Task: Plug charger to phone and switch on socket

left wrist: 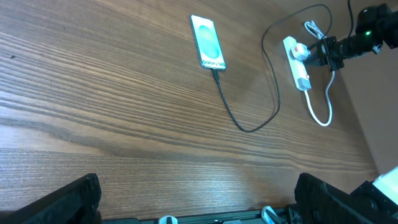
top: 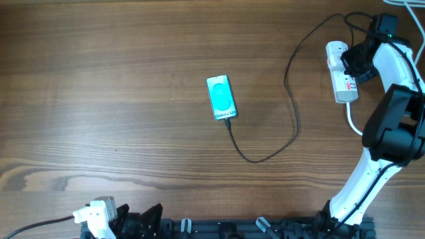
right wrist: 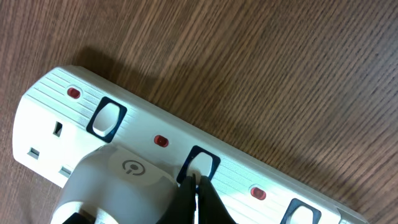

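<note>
Right wrist view puts you directly above the socket (right wrist: 236, 174), a white strip lying on the wood-grain worktop (top: 99, 86) with small red marks (right wrist: 160, 141) beside its black-framed switches. Your right end effector (right wrist: 196, 186) has its two dark fingers pressed together with nothing between them, and the tips sit at the lower edge of the middle rocker switch (right wrist: 202, 163). Just beside them a white plug (right wrist: 118, 180) fills one of the outlets. From overhead, the socket lies at the far right of the worktop, with its thick white lead (top: 352, 119) looping off its near end. The phone (top: 221, 97) lies flat near the centre, turquoise screen up, well apart from the socket. The charger (top: 292, 126) meets the phone's lower edge, then curves across the wood and runs up toward the socket's far end. Your left end effector (left wrist: 198, 186) hangs at the near edge, spread wide and holding nothing, well apart from the phone.
</note>
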`<state>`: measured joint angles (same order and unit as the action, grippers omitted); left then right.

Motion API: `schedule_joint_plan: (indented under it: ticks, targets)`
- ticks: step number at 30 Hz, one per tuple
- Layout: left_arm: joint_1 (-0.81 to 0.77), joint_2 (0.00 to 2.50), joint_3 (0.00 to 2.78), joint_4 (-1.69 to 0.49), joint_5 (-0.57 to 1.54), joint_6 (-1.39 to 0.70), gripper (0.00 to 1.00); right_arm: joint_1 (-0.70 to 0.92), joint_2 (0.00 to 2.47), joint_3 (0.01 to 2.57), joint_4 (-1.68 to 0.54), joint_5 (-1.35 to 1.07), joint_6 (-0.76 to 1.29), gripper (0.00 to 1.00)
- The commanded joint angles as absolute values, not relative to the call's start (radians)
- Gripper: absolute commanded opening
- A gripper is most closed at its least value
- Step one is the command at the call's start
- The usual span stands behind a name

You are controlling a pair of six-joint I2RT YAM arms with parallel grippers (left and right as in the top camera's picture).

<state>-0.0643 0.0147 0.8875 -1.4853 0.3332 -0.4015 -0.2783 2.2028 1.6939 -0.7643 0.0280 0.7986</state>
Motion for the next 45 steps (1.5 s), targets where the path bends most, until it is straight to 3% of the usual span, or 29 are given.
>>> schedule_joint_plan:
  ticks: [1, 8, 20, 31, 45]
  targets:
    - [-0.063, 0.010, 0.887, -1.483, 0.324, -0.404, 1.00, -0.273, 2.187, 1.700, -0.807, 0.083, 0.785, 0.04]
    - [-0.063, 0.010, 0.887, -1.483, 0.324, -0.403, 1.00, -0.274, 2.097, 1.700, -0.776, 0.109, 0.786, 0.05]
    - [-0.063, 0.010, 0.887, -1.483, 0.324, -0.404, 1.00, -0.245, 2.281, 1.687, -0.756, 0.047, 0.788, 0.05]
    - [-0.063, 0.010, 0.887, -1.483, 0.324, -0.403, 1.00, -0.277, 2.156, 1.688, -0.760, 0.054, 0.793, 0.04]
    - [-0.063, 0.010, 0.887, -1.483, 0.324, -0.404, 1.00, -0.238, 2.253, 1.667, -0.717, 0.031, 0.813, 0.05]
